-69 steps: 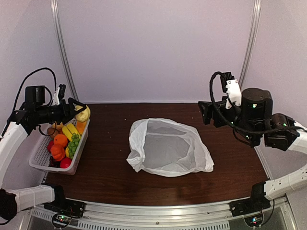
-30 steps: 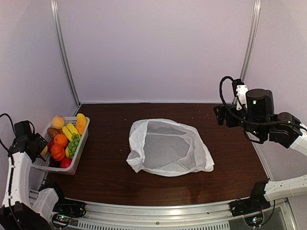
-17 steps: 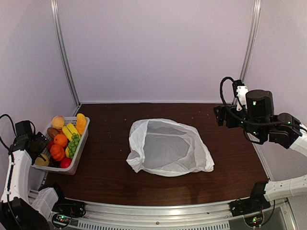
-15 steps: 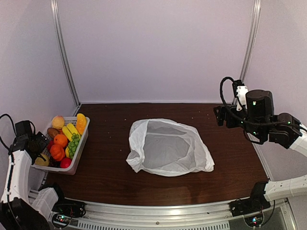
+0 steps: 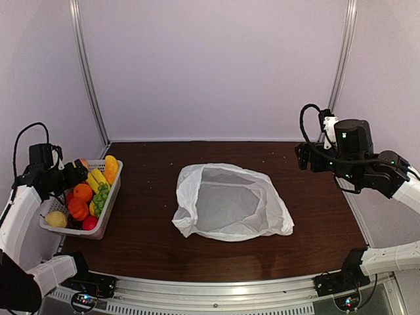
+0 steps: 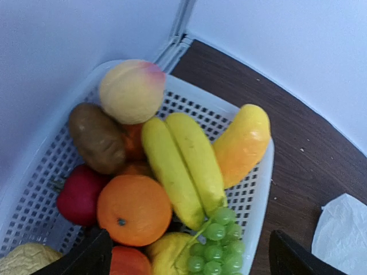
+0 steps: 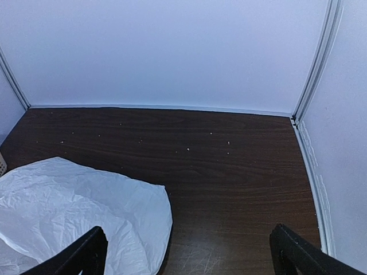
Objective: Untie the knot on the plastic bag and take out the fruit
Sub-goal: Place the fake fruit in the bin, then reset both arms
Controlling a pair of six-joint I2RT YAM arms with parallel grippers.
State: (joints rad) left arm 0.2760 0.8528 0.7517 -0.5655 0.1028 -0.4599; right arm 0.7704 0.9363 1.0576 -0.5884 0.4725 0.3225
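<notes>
Brightness: soft, even light is filling all three views, and the pale walls are taking on a faint lilac cast.
Light source: the light is falling diffusely from overhead, judging by the short shadows.
Shadows: the plastic bag (image 5: 230,203) is casting only a thin, weak shadow on the dark table (image 5: 151,230).
Glare: the fruit (image 6: 183,166) are carrying small, soft highlights.
Sharpness: the overhead view is looking slightly grainy, and the left wrist view is rendering the fruit a little soft.
Edges: wide-angle perspective is splaying the corner posts (image 5: 88,72) outward toward the top.
</notes>
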